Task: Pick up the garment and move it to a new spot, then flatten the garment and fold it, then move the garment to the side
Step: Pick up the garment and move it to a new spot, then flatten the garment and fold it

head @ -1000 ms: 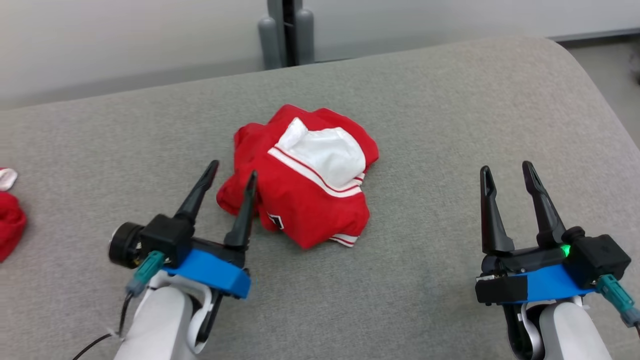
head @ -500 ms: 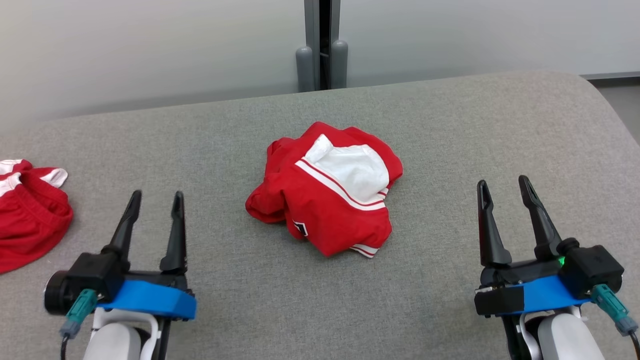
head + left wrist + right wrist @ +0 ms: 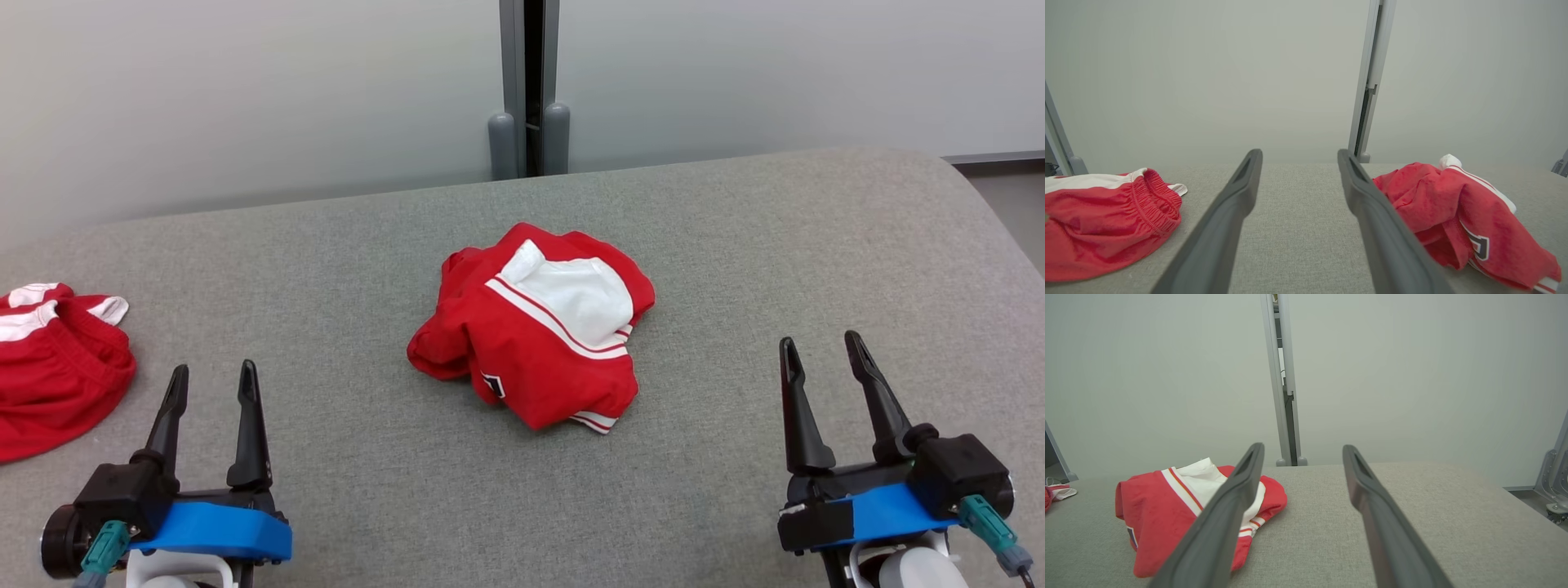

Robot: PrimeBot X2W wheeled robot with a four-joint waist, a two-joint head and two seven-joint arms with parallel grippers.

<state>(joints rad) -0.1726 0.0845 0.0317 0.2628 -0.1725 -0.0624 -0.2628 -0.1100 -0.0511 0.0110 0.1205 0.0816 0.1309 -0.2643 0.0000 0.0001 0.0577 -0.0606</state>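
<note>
The garment [image 3: 531,322] sits bunched in a heap mid-way across the worktop [image 3: 735,245], white panel up, touching nothing else. We judge it's at its new spot but not yet flattened. We hold the left hand [image 3: 213,369] and right hand [image 3: 819,339] w/ fingers apart, empty, low at the near edge. They're one each side & well clear, prob. to reach opposite edges. Another red piece [image 3: 57,384] lies far left.

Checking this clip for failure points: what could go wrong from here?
The garment lies bunched in layers, so a pinch may catch several folds and hinder flattening. A second red garment lies left of the open left pincer; it could be snagged or mistaken for the target. The surface rounds off at right, so cloth set there might slide off.
</note>
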